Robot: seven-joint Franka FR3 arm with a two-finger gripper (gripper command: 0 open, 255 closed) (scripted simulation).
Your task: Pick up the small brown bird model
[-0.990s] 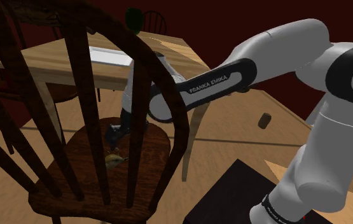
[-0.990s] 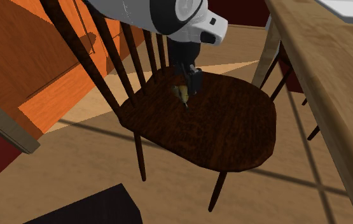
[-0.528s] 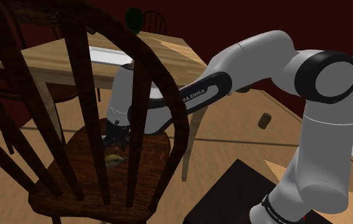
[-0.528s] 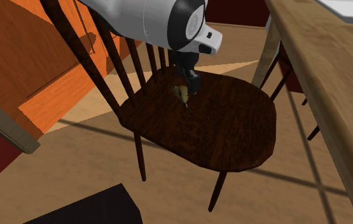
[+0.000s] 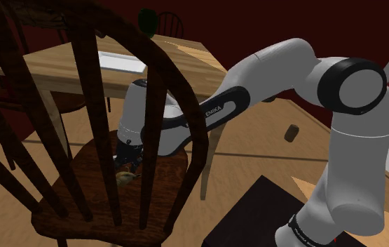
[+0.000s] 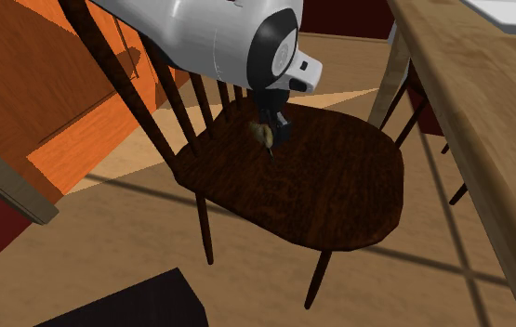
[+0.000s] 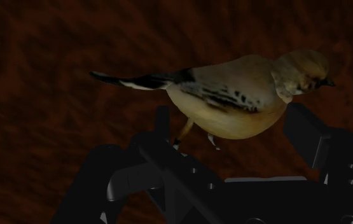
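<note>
The small brown bird (image 7: 232,102) lies on its side on the dark wooden seat of a chair (image 6: 339,190), near the spindles of the chair back. The black gripper (image 6: 274,128) is low over it. Its fingers (image 7: 305,130) stand apart, with the bird between them, not clasped. A light wooden table (image 6: 469,84) stands beside the chair.

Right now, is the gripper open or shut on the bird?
Open. The gripper has its fingers apart, either side of the bird on the chair seat; whether they touch it, cannot tell.
</note>
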